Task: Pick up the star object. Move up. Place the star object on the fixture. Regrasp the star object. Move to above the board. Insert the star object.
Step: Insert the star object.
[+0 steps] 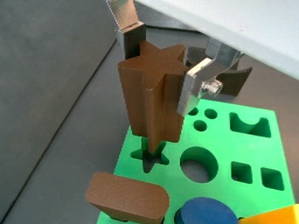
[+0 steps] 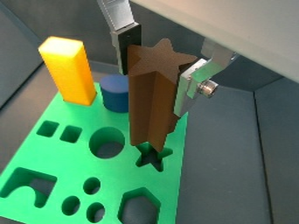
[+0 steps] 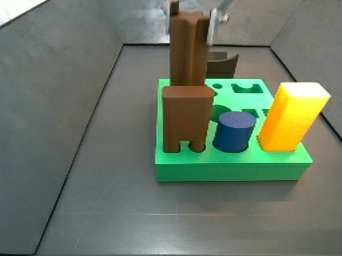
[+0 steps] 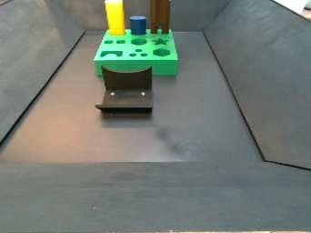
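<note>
In both wrist views my gripper (image 1: 160, 70) (image 2: 158, 70) is shut on the star object (image 1: 149, 101) (image 2: 152, 101), a reddish-brown star-section prism held upright by its top. One silver finger (image 1: 191, 86) presses its side. Its lower end hangs just above the star-shaped hole (image 1: 149, 159) (image 2: 149, 157) in the green board (image 1: 251, 149) (image 2: 47, 166); the hole still shows. In a side view the star object (image 3: 187, 45) stands tall over the board (image 3: 227, 165), with the gripper (image 3: 201, 8) at the top edge. The fixture (image 4: 126, 91) sits on the floor in front of the board (image 4: 122, 64).
On the board stand a brown two-legged block (image 3: 187, 118) (image 1: 126, 197), a blue cylinder (image 3: 235, 132) (image 2: 114, 92) and a yellow block (image 3: 291, 115) (image 2: 68, 70). Other cut-out holes (image 1: 198, 164) lie beside the star hole. Dark sloping walls (image 4: 231, 64) enclose the floor.
</note>
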Robot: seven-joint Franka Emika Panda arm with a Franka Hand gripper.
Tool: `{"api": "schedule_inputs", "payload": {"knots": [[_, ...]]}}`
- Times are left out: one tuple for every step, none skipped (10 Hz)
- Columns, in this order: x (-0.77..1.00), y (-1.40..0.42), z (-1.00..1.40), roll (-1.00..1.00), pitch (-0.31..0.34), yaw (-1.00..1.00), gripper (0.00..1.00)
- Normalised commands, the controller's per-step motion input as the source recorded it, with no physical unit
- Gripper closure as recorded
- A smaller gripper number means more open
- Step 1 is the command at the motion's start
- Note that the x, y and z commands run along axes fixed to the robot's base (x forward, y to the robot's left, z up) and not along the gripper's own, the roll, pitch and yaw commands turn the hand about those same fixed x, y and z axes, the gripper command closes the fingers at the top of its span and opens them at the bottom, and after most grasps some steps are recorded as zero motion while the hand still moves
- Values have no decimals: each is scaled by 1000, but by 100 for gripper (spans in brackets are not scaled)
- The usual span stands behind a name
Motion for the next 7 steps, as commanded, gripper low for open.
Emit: {"api": "schedule_inputs", "payload": {"knots": [[80, 23, -389, 0, -23, 0, 100], [49, 0, -354, 44, -36, 0, 100], [0, 0, -317, 51, -37, 0, 100], [0, 0, -320, 74, -44, -11, 100], [0, 0, -337, 84, -44, 0, 100], [0, 0, -357, 93, -57, 0, 100], [0, 0, -369, 67, -54, 0, 100]]}}
